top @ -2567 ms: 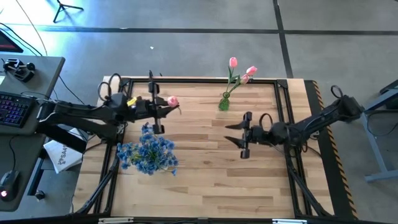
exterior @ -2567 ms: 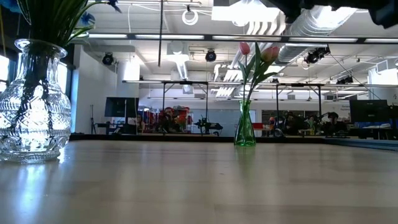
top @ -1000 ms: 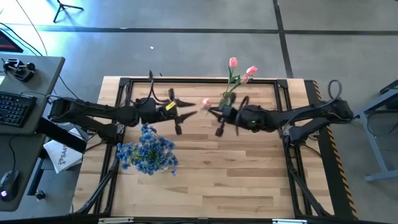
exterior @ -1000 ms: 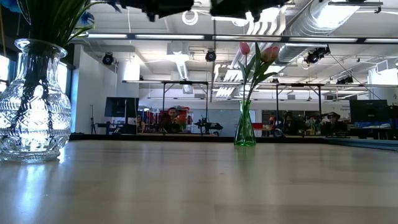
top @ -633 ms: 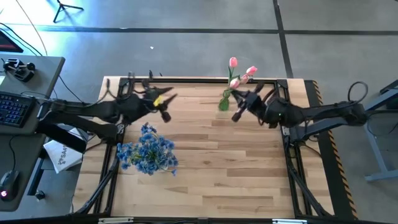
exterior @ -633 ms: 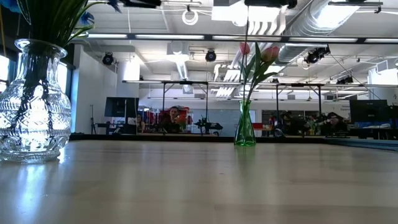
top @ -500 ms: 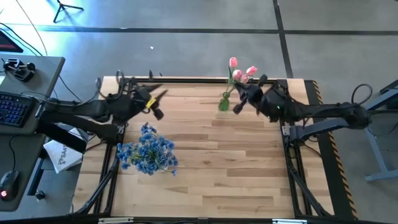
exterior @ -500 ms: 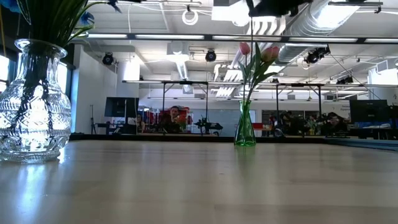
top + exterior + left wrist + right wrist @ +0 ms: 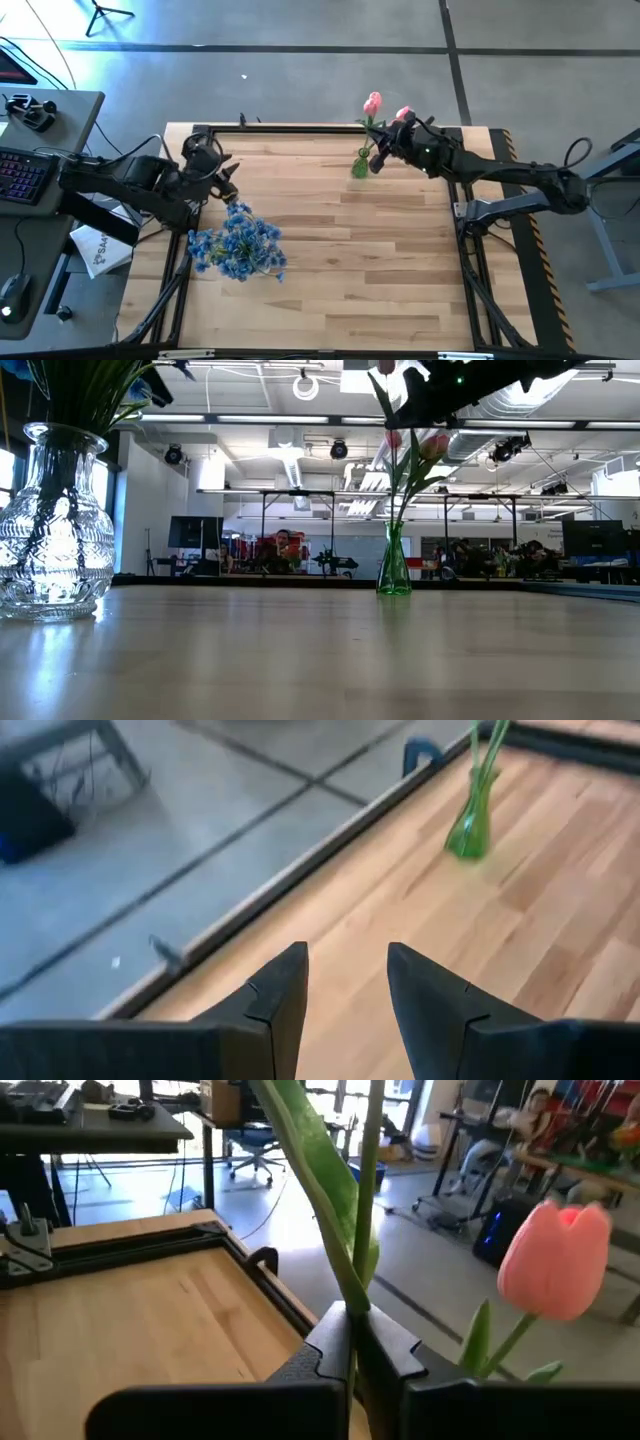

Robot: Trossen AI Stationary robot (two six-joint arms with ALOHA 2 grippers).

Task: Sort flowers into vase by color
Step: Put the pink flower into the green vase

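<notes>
While the right gripper (image 9: 384, 150) pinches a tulip stem (image 9: 365, 1190) above the green vase (image 9: 360, 165), the left gripper (image 9: 345, 982) hovers parted, empty; two vases.

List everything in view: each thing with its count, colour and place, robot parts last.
Table: one, light wood with a dark frame, centre of the high view.
Green vase: one, slim green glass, far middle of the table.
Clear vase: one, cut glass, left near side, under the blue flowers.
Blue flowers: one bunch, blue blossoms, in the clear vase.
Pink tulips: at least three, pink heads on green stems, above the green vase.
Keyboard: one, dark, on the desk left of the table.
Left gripper: open, empty, near the table's far left side.
Right gripper: shut on a tulip stem, above the green vase.
</notes>
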